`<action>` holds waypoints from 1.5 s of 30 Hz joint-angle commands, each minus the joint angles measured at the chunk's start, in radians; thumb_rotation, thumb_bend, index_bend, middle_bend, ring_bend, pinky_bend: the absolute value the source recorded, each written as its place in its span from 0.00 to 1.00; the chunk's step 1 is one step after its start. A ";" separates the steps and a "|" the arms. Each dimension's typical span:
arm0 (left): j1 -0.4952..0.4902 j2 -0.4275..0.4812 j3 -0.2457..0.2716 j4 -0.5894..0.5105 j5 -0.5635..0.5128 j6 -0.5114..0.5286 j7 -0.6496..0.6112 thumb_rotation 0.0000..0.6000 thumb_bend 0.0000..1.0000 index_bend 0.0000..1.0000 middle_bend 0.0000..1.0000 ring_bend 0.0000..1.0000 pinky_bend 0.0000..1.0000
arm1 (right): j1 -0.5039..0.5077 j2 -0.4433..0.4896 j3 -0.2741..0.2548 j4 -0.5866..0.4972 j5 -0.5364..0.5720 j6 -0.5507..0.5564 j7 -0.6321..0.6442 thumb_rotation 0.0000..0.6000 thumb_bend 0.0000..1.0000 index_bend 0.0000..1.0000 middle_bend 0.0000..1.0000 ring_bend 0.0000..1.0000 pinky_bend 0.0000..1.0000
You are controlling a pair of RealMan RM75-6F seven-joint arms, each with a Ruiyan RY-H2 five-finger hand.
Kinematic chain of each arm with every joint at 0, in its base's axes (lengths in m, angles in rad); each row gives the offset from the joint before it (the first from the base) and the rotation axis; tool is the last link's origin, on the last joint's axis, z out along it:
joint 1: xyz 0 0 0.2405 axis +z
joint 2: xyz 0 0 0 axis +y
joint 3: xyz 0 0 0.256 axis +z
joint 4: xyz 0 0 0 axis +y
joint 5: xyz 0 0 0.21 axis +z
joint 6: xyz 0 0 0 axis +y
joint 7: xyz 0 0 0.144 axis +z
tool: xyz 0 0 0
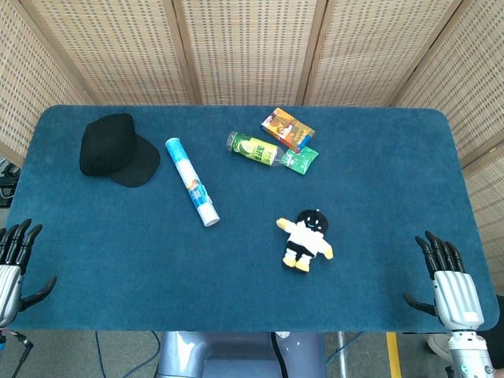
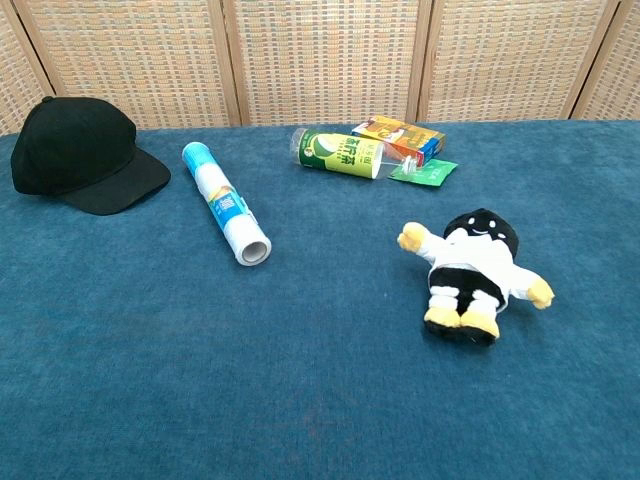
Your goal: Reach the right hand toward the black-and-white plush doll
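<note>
On the table [image 1: 378, 181], the cap [image 1: 114, 148] lies far left with the tube [image 1: 191, 191] beside it. The bottle [image 1: 252, 148], box [image 1: 287, 129] and packet [image 1: 299, 160] cluster behind the doll [image 1: 306, 240]
</note>
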 commanded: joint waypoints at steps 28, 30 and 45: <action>0.002 0.000 0.002 -0.005 0.012 0.005 0.003 1.00 0.28 0.00 0.00 0.00 0.00 | 0.063 -0.018 0.040 -0.158 0.016 -0.080 -0.036 1.00 0.28 0.20 0.00 0.00 0.05; 0.002 0.001 0.002 -0.005 0.011 0.005 -0.001 1.00 0.28 0.00 0.00 0.00 0.00 | 0.091 -0.042 0.062 -0.190 0.051 -0.113 -0.081 1.00 0.30 0.20 0.00 0.00 0.05; -0.006 0.016 0.002 0.000 -0.001 -0.016 -0.059 1.00 0.28 0.00 0.00 0.00 0.00 | 0.250 -0.347 0.167 -0.216 0.446 -0.184 -0.450 1.00 0.38 0.23 0.00 0.00 0.05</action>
